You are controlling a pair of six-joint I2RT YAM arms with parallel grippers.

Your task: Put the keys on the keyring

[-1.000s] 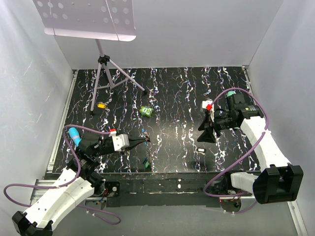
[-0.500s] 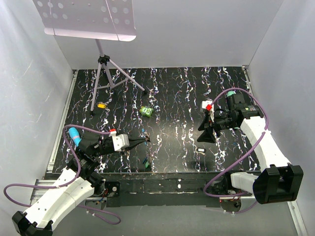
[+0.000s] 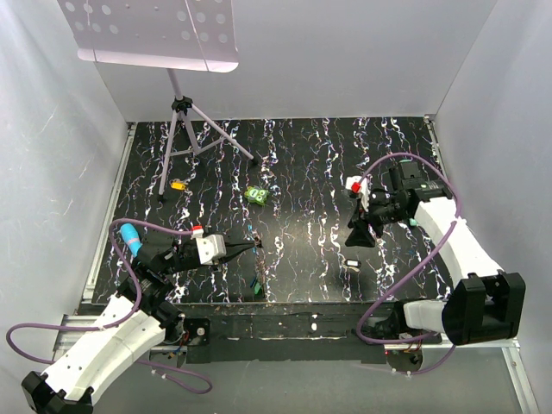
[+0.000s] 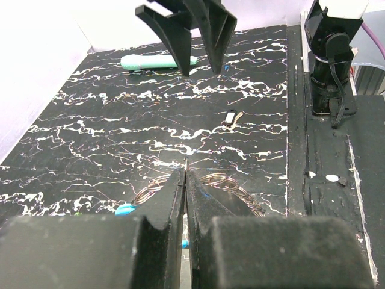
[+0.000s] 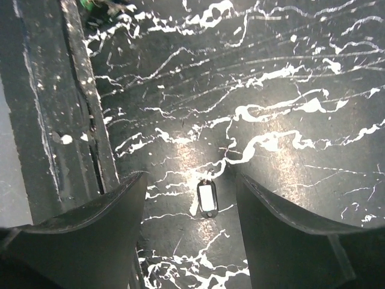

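Note:
My left gripper [image 4: 185,176] is shut, with a thin metal edge of the keyring [image 4: 220,180] pinched at its tips. The ring's wire loops spread to both sides behind the fingers, and a blue clip [image 4: 125,209] lies at the left. In the top view that gripper [image 3: 257,246] sits well above the table at centre left. One teal-headed key [image 3: 256,283] hangs from the left gripper. My right gripper [image 5: 191,178] hangs open above a small black tag with a white label [image 5: 206,197]. The top view shows this gripper [image 3: 360,239] just beyond the tag [image 3: 352,266].
A bright green lumpy object [image 3: 256,196] lies mid-table and a small orange-yellow piece [image 3: 178,184] lies by the tripod stand [image 3: 183,129]. A teal marker [image 4: 155,61] rests at the far right side. The table's raised front rail [image 5: 78,120] runs close to the right gripper.
The right arm's wrist has shifted a little to the left and back, with its gripper still open over the tag. The left arm has not moved.

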